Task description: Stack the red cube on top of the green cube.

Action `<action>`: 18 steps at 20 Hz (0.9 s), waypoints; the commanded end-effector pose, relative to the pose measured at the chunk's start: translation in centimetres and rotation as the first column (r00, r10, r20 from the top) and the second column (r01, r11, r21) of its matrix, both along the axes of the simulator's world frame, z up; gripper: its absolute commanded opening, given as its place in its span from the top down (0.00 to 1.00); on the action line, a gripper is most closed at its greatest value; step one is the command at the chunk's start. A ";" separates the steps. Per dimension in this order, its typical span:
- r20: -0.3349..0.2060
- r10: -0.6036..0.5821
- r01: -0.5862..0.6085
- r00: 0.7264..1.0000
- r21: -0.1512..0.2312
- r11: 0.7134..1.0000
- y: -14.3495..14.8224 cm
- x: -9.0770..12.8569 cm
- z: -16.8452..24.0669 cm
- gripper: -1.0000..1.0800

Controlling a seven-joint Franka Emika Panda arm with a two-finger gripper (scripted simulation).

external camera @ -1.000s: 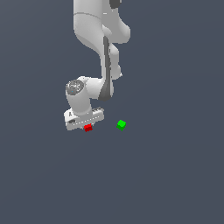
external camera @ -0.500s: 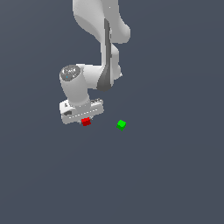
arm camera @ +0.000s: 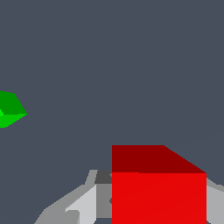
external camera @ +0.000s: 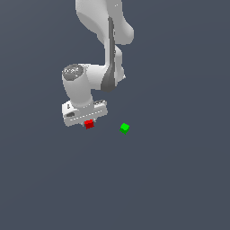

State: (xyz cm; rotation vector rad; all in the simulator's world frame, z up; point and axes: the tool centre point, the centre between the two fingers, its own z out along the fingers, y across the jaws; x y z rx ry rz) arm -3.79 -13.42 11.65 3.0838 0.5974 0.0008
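The red cube (external camera: 89, 124) sits between the fingers of my white gripper (external camera: 88, 122), which is shut on it. In the wrist view the red cube (arm camera: 158, 188) fills the foreground, with a grey finger (arm camera: 81, 204) on one side of it and a sliver of the other finger (arm camera: 215, 199) on the far side. The green cube (external camera: 125, 128) lies on the dark floor, apart from the red one, toward the exterior view's right. At the edge of the wrist view the green cube (arm camera: 8, 109) is partly cut off.
The white arm (external camera: 103, 40) comes down from above to the wrist (external camera: 78, 87) over the gripper. Everything rests on a plain dark grey-blue floor (external camera: 170, 179).
The gripper has risen a little with the red cube in it and drifted slightly toward the exterior view's left. The wrist has hardly turned. The green cube has not moved.
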 end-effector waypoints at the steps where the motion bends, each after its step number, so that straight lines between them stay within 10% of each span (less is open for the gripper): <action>1: 0.000 0.001 -0.001 1.000 0.000 1.000 0.9 -0.1 -0.2 1.00; 18: 0.000 0.002 -0.002 1.000 0.001 1.000 15.3 -2.2 -4.3 1.00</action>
